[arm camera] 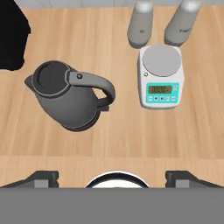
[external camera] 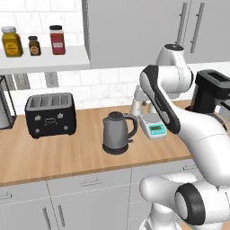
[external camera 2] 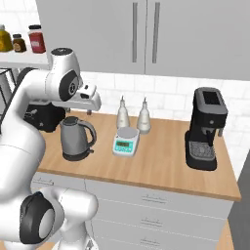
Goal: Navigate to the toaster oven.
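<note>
The arm [external camera: 179, 121] is glossy white with rounded, bulbous links, black bands wrapping its joints, grey circular caps on the joint ends, and a tool [arm camera: 112, 177] whose two small dark tips sit at 7 and 5 o'clock of the hand view.

Both base views flank the kettle [external camera: 117, 133]; the hand view looks straight down on it.

Left of the hand [arm camera: 112, 177], a black four-slot pop-up toaster [external camera: 50, 114] stands upright on the desk [external camera: 67, 157]: not the toaster oven.
</note>
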Controlling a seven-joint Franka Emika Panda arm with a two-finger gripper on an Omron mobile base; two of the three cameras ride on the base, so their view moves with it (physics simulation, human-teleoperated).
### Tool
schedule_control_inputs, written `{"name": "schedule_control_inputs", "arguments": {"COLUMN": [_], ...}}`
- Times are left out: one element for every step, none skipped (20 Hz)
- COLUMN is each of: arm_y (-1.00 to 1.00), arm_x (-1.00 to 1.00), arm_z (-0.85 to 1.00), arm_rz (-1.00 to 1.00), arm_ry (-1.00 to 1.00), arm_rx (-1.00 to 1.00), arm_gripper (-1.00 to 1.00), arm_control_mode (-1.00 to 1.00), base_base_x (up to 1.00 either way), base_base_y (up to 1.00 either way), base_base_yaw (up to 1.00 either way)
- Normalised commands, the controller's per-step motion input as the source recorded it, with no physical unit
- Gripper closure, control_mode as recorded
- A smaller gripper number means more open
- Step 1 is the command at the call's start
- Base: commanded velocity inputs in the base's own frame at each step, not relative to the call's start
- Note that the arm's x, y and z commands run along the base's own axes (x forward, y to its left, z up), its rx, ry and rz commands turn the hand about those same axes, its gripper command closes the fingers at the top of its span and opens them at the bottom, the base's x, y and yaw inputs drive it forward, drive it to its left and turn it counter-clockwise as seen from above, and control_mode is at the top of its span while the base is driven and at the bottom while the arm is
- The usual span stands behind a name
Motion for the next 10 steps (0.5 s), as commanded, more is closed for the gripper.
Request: {"name": "schedule_control_inputs", "arguments": {"arm_y": [0.00,0.00,0.00,0.00,0.00,0.00,0.00,0.00,0.00,0.00], "arm_x": [0.00,0.00,0.00,0.00,0.00,0.00,0.00,0.00,0.00,0.00], "arm_z": [0.00,0.00,0.00,0.00,0.00,0.00,0.00,0.00,0.00,0.00], "arm_rz": [0.00,0.00,0.00,0.00,0.00,0.00,0.00,0.00,0.00,0.00], "arm_ry": [0.00,0.00,0.00,0.00,0.00,0.00,0.00,0.00,0.00,0.00], "arm_rx": [0.00,0.00,0.00,0.00,0.00,0.00,0.00,0.00,0.00,0.00], "arm_gripper": [-1.00,-1.00,-1.00,-1.00,-1.00,-1.00,-1.00,-1.00,-1.00,-1.00], "arm_control_mode": [1.00,1.00,1.00,1.00,1.00,1.00,1.00,1.00,1.00,1.00], "base_base_x": [0.00,0.00,0.00,-0.31,-0.43,-0.11,-0.06,-0.07,-0.01,0.00], "base_base_y": [0.00,0.00,0.00,0.00,0.44,1.00,1.00,1.00,1.00,1.00], "base_base_yaw": [0.00,0.00,0.00,0.00,0.06,0.00,0.00,0.00,0.00,0.00]}}
